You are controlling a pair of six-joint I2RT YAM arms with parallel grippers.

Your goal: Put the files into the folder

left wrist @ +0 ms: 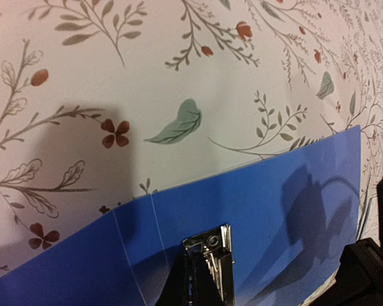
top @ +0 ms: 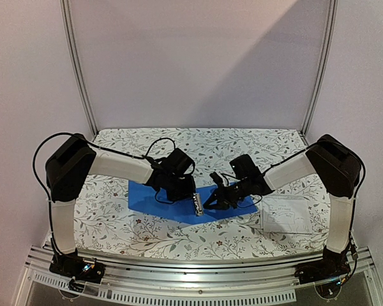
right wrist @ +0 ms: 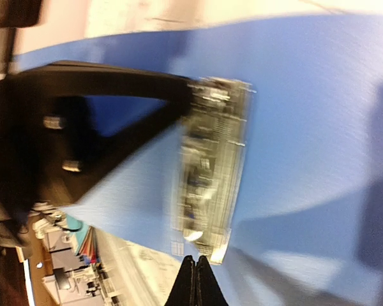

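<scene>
Two pinches to call: the left gripper had its black fingers converged on one end of the metal clip, gripping it. The right gripper was clenched tip to tip on nothing, just beside the clip. The folder lay open and flat, smooth blue, on the floral tablecloth, with bare cloth beyond its far edge. The files, a thin white sheet, lay just beside its right edge.
</scene>
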